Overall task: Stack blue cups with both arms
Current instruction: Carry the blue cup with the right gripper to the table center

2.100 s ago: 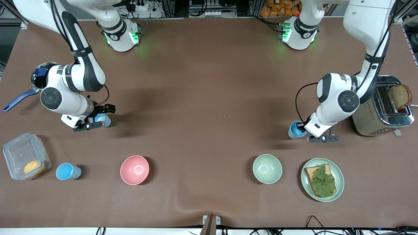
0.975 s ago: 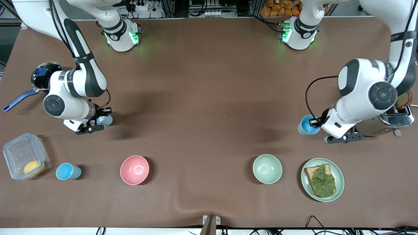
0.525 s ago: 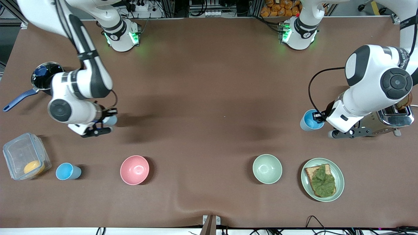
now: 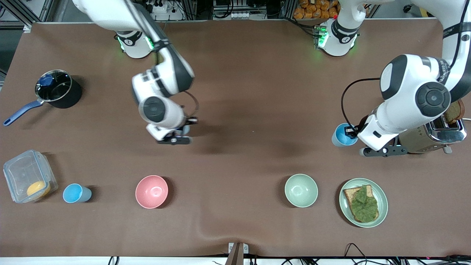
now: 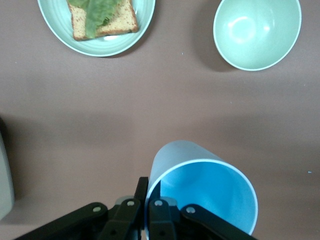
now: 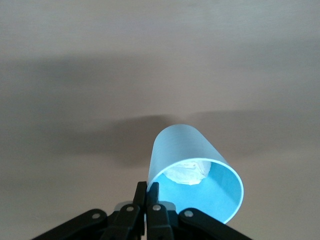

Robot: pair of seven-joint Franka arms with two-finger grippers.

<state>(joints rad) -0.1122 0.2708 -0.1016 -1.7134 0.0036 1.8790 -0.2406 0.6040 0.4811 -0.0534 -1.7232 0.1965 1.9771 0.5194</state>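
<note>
The brown table (image 4: 235, 73) carries both white arms, each bent at the elbow with its wrist turned downward. The left arm (image 4: 415, 99) folds down from its base over the toaster (image 4: 430, 138) at its own end of the table, and its forearm slants down to the left gripper (image 4: 352, 133), which hangs in the air over bare table. Its fingers (image 5: 159, 207) are pinched on the rim wall of a bright blue cup (image 4: 341, 135), one finger inside and one outside, and the cup hangs mouth-up under the wrist. The pale green bowl (image 4: 301, 190) and the plate of toast with lettuce (image 4: 363, 202) lie on the table nearer the front camera than this gripper. The right arm (image 4: 162, 95) reaches out from its base toward the middle of the table, and the right gripper (image 4: 186, 129) is in the air over bare cloth, clamped the same way on the rim of a paler blue cup (image 6: 195, 172) with something white and crumpled in its bottom. A third blue cup (image 4: 76, 193) stands on the table toward the right arm's end, well apart from that gripper, between the clear box (image 4: 28, 180) and the pink bowl (image 4: 151, 191). The saucepan (image 4: 55, 92) stands near that same end.
</note>
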